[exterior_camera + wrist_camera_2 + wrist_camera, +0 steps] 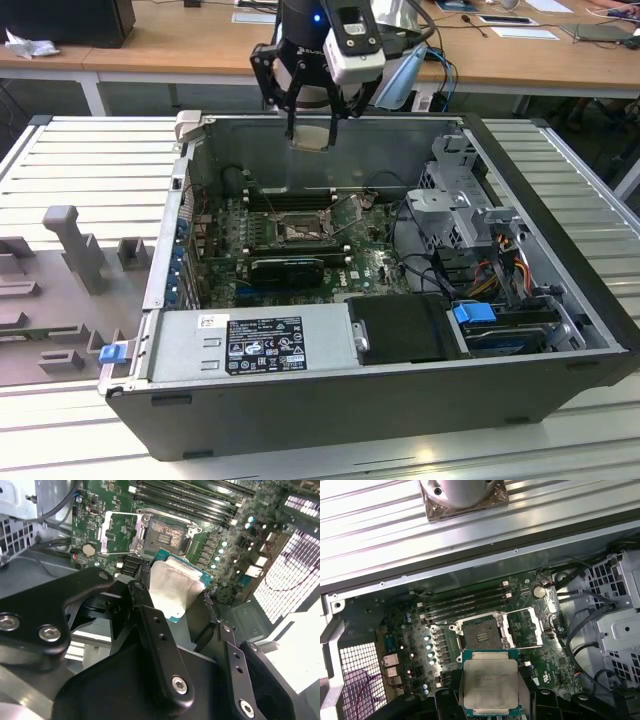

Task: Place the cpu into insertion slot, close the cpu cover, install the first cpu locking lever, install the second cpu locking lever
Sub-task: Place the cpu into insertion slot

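Observation:
My gripper (310, 118) hangs above the board in the open computer case, shut on the cpu (310, 137). The cpu (490, 685) is a small square chip with a dull silver top and a green rim, clamped by its edges between black fingers (451, 696). In the second wrist view the cpu (175, 587) sits tilted between the same fingers (142, 597). Below it, on the green board, lies the insertion slot (482, 632) (166, 534) (298, 232), bare with its pin field showing. The cpu cover (527, 627) (119, 534) is swung open beside the slot.
The case (560, 250) stands open-topped on a ribbed metal table. Long black memory slots (465, 605) run beside the socket, and a black card (288, 268) lies in front of it. A power supply (250, 345) and a drive cage (460, 210) crowd the near and right sides.

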Available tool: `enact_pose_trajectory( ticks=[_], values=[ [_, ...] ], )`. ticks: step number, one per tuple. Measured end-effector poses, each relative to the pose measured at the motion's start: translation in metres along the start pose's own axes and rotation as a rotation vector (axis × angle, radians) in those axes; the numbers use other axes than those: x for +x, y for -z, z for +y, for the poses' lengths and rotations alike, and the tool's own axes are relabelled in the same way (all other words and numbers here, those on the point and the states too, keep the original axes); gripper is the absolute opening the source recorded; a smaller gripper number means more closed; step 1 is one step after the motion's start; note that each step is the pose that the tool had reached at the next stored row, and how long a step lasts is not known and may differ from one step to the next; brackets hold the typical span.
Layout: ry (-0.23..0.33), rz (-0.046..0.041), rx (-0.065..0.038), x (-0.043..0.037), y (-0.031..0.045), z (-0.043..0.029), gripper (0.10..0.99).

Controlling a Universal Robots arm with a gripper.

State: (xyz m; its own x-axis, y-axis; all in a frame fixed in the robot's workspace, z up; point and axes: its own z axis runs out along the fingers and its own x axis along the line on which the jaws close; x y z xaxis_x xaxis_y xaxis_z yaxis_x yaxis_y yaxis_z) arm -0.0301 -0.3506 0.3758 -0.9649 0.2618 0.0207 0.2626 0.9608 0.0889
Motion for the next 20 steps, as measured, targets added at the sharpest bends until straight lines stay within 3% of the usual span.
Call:
enact_pose_trajectory(
  ticks=[6,20],
  values=[
    [-0.073,-0.0064,-0.001,0.0,0.0,0.0,0.525],
    [-0.083,-0.0059,-0.001,-0.0001,-0.0049,-0.0005,0.525]
  ],
)
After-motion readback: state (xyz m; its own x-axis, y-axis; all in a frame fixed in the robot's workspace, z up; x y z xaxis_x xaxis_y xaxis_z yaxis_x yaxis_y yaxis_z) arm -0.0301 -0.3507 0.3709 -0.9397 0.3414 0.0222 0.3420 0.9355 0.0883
